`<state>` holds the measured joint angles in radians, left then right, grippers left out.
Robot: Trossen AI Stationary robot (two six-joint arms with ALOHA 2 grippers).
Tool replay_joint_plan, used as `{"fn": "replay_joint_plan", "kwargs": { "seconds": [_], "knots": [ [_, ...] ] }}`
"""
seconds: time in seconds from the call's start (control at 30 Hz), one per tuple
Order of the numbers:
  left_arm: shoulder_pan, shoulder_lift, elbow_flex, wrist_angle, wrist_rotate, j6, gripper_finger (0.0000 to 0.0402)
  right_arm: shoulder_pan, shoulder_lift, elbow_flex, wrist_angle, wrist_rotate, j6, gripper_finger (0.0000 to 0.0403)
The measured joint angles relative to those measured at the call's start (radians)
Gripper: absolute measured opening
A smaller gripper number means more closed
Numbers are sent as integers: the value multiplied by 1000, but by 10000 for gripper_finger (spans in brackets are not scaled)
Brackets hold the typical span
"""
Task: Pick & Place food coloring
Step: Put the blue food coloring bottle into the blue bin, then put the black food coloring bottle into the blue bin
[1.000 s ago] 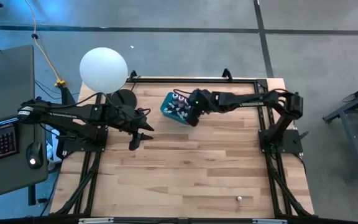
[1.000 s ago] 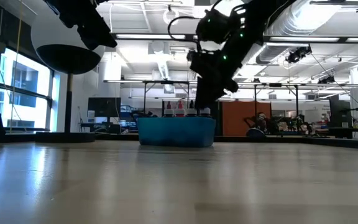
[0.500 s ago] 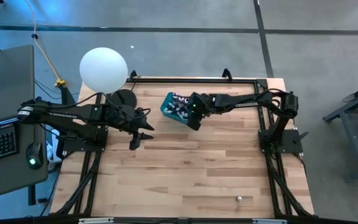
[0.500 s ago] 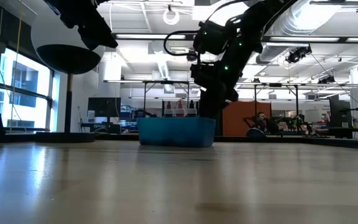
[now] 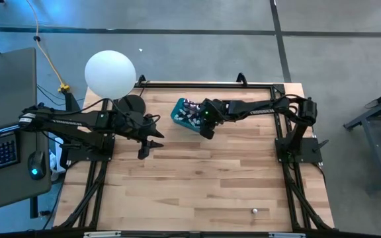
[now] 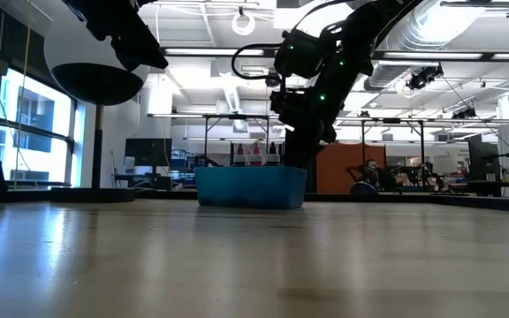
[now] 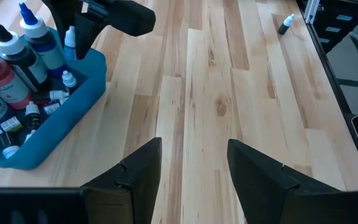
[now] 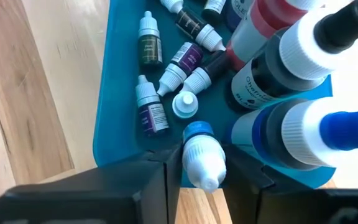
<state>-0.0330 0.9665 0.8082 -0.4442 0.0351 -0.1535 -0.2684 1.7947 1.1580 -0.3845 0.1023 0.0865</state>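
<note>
The teal tub [image 5: 184, 111] stands at the table's far middle, filled with tall bottles and several tiny white-capped food coloring bottles [image 8: 166, 74] lying on its floor. My right gripper [image 5: 206, 129] hangs over the tub's near rim [image 8: 104, 137], shut on one tiny white-and-blue bottle [image 8: 202, 155]. The left wrist view shows that bottle [image 7: 71, 38] below the right gripper's fingers. My left gripper [image 5: 148, 147] waits open above the bare wood to the tub's left, touching nothing. Another tiny bottle [image 5: 254, 211] stands alone near the table's near edge. My right gripper pinches the tiny bottle's white part [image 8: 205, 165] between its two fingers, one on each side. The fingers come from above, slanting down over the tub's near rim. The bottle's blue end [image 8: 197, 130] points away from the fingers, and it sits above the tub [image 7: 55, 106], apparently clear of its floor.
A big white ball [image 5: 110, 73] sits on a dark round stand [image 5: 132, 104] at the far left corner, close to the left arm. Black frame rails [image 5: 91, 192] run along the table's left and right sides. Bare wood [image 5: 197, 178] stretches from the tub to the near edge.
My right gripper has drawn back a little from over the tub's middle toward its near rim and tipped at the wrist, staying shut on the tiny bottle. For the last half second it has kept still.
</note>
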Motion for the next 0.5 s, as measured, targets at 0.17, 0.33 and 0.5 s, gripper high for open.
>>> {"fn": "replay_joint_plan", "kwargs": {
  "seconds": [0.17, 0.33, 0.5],
  "knots": [
    [0, 0, 0, 0, 0, 0, 182, 0, 0, 0, 0, 2, 1, 119],
    [0, 0, 0, 0, -1, 0, 182, 0, 0, 0, 0, 2, 1, 134],
    [0, 0, 0, 0, -1, 0, 182, 35, -21, 0, -5, -32, 20, 130]
  ]
}}
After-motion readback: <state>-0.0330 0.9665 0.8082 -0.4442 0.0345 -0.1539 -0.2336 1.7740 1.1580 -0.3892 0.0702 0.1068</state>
